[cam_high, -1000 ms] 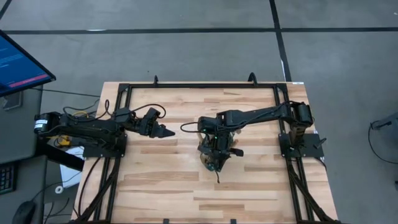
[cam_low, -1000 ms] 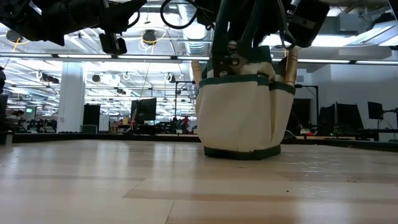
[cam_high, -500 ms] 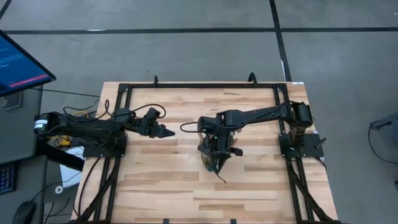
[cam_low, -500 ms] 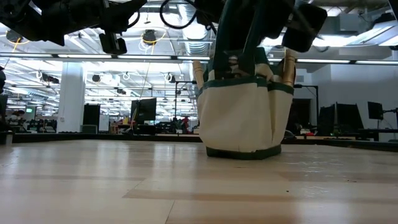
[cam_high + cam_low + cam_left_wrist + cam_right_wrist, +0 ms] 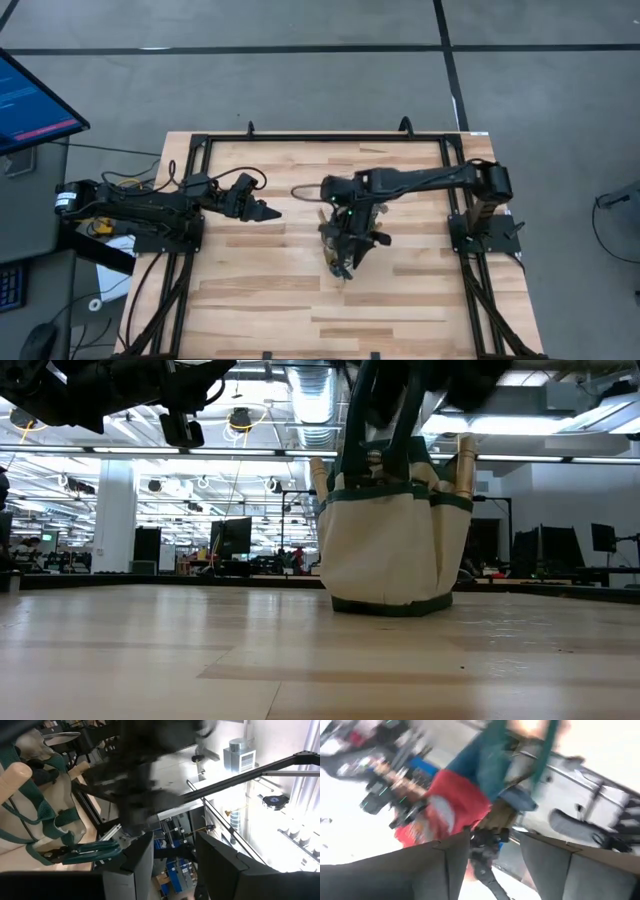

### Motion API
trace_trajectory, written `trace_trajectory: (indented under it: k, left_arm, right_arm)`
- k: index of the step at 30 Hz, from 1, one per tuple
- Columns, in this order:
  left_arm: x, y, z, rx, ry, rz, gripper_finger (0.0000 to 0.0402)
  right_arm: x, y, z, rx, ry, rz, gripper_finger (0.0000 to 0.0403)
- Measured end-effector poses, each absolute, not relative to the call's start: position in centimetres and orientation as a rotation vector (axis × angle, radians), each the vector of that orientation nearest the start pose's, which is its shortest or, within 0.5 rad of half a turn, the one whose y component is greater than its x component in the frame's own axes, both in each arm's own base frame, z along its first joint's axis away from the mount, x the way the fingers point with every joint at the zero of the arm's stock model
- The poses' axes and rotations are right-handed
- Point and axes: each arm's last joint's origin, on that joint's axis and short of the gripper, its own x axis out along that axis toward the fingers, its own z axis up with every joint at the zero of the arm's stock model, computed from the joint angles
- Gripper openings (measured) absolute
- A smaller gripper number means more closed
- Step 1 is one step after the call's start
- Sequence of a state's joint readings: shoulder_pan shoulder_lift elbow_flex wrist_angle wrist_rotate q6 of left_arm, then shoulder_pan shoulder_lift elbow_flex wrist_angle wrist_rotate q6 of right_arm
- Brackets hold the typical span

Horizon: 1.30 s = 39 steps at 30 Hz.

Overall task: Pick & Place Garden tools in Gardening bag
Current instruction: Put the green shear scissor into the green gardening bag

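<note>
Fingers of my right gripper are standing parted over the one gardening bag; left gripper is hovering open, empty.

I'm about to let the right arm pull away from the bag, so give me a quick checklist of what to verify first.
1. Gardening bag upright on the table: ok.
2. Wooden tool handles seated in the bag's pockets: ok.
3. Right gripper directly over the bag: ok.
4. Right gripper released and empty: open fingers in the right wrist view, with nothing between them: ok.
5. Bag's looped handles clear of the right arm: cannot tell.
6. Left gripper waiting well away from the bag: ok.
</note>
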State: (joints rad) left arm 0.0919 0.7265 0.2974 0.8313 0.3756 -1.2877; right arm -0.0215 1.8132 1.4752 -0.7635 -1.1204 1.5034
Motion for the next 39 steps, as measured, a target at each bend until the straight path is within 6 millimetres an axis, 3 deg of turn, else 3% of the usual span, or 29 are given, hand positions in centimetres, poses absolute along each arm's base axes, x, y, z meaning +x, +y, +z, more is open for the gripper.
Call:
trace_trajectory:
  k: [7,10,14,17,22,25,29,33,36,39]
  left_arm:
    - [15.8,0.4,26.9,-1.169,-0.156,-0.485,0.0145]
    - [15.8,0.4,26.8,-1.17,-0.157,-0.483,0.0145]
    - [15.8,0.4,26.9,-1.169,-0.158,-0.483,0.0145]
    - [15.8,0.4,26.9,-1.17,-0.16,-0.48,0.0145]
    - [15.8,0.5,26.9,-1.18,-0.184,-0.451,0.0145]
    - [15.8,0.5,26.9,-1.183,-0.188,-0.445,0.0145]
    - [15.8,0.6,26.9,-1.184,-0.196,-0.436,0.0145]
    - [15.8,0.6,26.9,-1.182,-0.213,-0.417,0.0145]
    - [15.8,0.6,26.9,-1.182,-0.214,-0.415,0.0145]
    - [15.8,0.6,26.9,-1.182,-0.214,-0.416,0.0145]
  right_arm:
    - [34.7,1.3,32.7,1.777,1.429,0.142,0.0183]
    - [33.2,2.3,36.0,1.66,1.283,0.2,0.0177]
    - [30.8,5.9,38.8,1.372,1.054,0.193,0.0144]
    - [29.3,10.2,39.1,1.095,0.923,0.123,0.0097]
    - [28.3,17.6,36.3,0.758,0.834,-0.028,0.0011]
    - [28.8,21.2,33.6,0.679,0.83,-0.065,0.001]
    - [30.5,24.4,29.8,0.645,0.863,-0.048,0.0002]
    - [33.1,24.9,26.3,0.647,0.863,-0.093,0.0001]
    - [34.8,24.0,24.3,0.645,0.901,-0.135,0.0001]
    - [35.7,22.5,23.6,0.634,0.957,-0.161,0.0001]
